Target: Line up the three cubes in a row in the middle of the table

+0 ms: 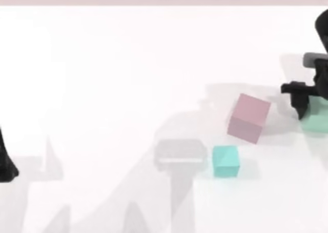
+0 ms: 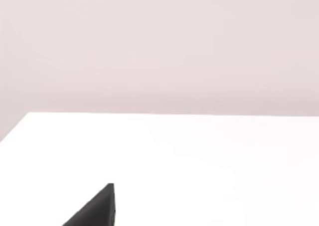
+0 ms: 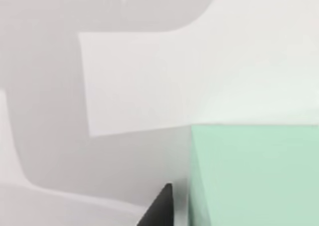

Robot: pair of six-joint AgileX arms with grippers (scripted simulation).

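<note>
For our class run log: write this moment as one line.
right pincer: at mint cube, right edge | pink cube, turquoise cube: untouched | left arm: parked left | row: not formed

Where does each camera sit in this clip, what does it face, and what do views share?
Top view: overhead, looking down on table, dusty pink cube, turquoise cube; right end effector at right edge, left arm parked at left edge.
Left wrist view: faces bare table, one dark fingertip showing.
Right wrist view: close on mint-green cube, fingertip beside it.
Shared: mint-green cube appears in top and right wrist views.

Cubes (image 1: 249,118) right of table (image 1: 128,79) ctr (spread) — unaligned.
</note>
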